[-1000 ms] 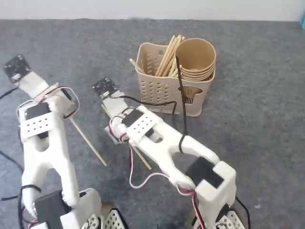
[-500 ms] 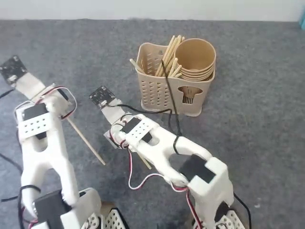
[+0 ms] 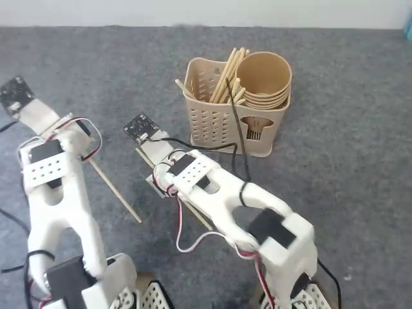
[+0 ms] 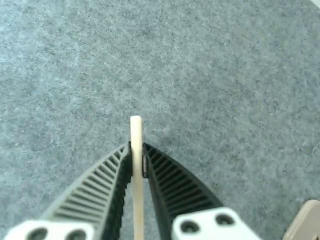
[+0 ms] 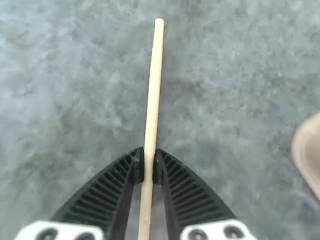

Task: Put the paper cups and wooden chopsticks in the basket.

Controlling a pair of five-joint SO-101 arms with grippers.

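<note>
Now clamped, left chopstick [image 4: 135, 150] and right chopstick [image 5: 152, 90] have shifted slightly.

Paper cups [image 3: 265, 78] and chopsticks [image 3: 226, 71] in basket [image 3: 215, 125]; left chopstick [image 3: 119, 193] and right chopstick [image 3: 197, 215] outside, over grey carpet [image 3: 347, 174].

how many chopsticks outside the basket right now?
2. One chopstick is pinched in the left hand; the other chopstick is pinched in the right hand. Several more stand in the basket, and some of those may be hidden.

Paper cups [image 3: 267, 98], chopsticks [image 3: 226, 69] upright in beige basket [image 3: 212, 123], two stray chopsticks [image 3: 116, 191] clamped in jaws
</note>
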